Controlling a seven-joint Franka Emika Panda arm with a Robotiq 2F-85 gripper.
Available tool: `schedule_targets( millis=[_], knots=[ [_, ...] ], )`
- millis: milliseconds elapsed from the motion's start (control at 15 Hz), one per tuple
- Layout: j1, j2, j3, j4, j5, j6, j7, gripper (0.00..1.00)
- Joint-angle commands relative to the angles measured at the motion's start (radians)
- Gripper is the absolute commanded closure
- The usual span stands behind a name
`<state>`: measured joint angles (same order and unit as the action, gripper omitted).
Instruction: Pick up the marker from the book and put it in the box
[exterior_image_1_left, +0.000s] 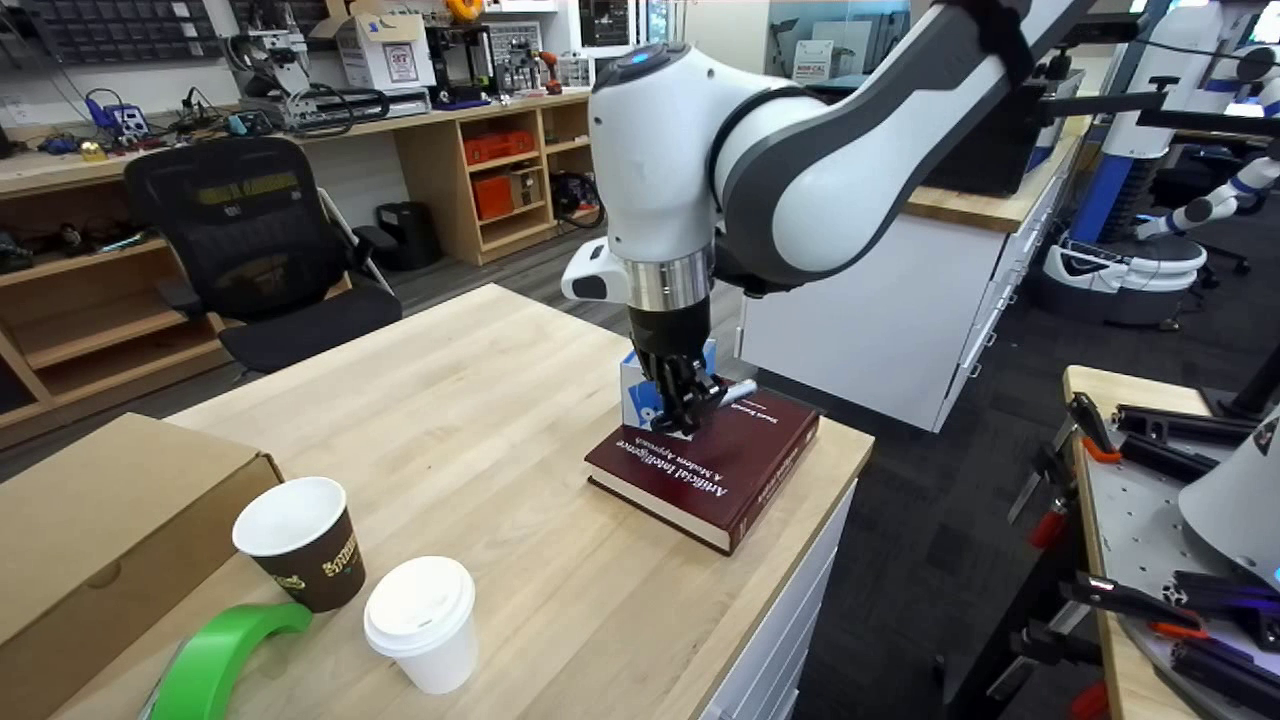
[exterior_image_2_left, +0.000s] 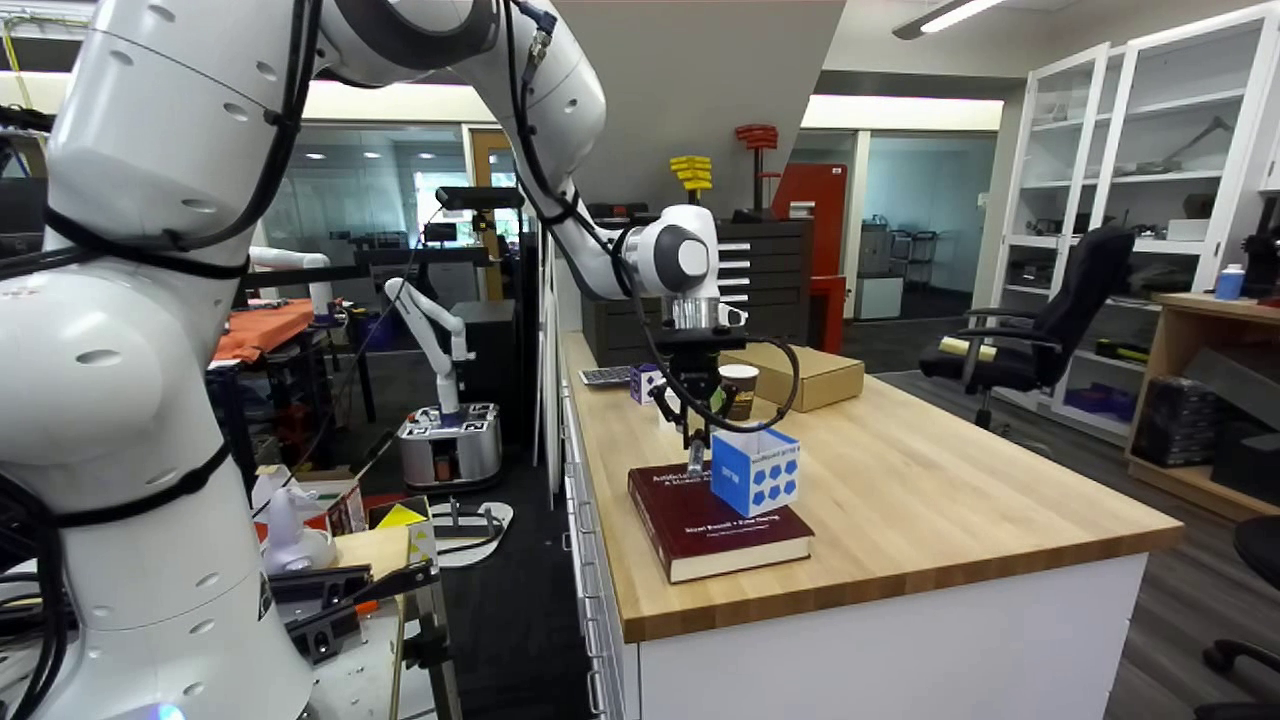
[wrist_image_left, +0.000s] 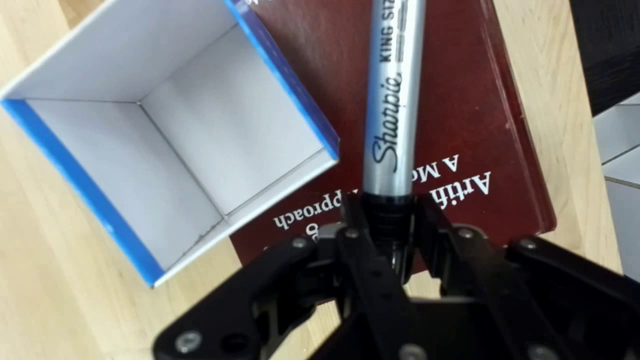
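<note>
Marker (wrist_image_left: 392, 100), just one, sits pinched in our end effector (wrist_image_left: 390, 215). We count one book (exterior_image_1_left: 730, 460), one blue-and-white box (exterior_image_2_left: 750, 475) and two cups (exterior_image_1_left: 325, 570).

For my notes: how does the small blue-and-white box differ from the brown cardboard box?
The blue-and-white box is small and roughly a cube; the brown cardboard box is clearly larger and flatter. The blue-and-white box stands open at the top, showing its white inside; the brown cardboard box is closed. Both are straight-sided.

Black chair (exterior_image_1_left: 262, 245), dark floor (exterior_image_1_left: 950, 560), white shelved cabinet (exterior_image_2_left: 1165, 178), lit ceiling lamp (exterior_image_2_left: 962, 15)
</note>
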<state>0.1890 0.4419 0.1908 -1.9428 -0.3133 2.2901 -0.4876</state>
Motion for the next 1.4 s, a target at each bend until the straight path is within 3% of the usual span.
schedule_targets(
  millis=[0, 600, 1333],
  knots=[
    [0.012, -0.054, 0.004, 0.032, 0.001, -0.090, 0.029, 0.93],
    [-0.029, -0.153, -0.001, 0.056, 0.070, -0.045, 0.054, 0.93],
    [-0.139, -0.212, -0.015, -0.088, 0.218, 0.318, 0.012, 0.93]
  ],
)
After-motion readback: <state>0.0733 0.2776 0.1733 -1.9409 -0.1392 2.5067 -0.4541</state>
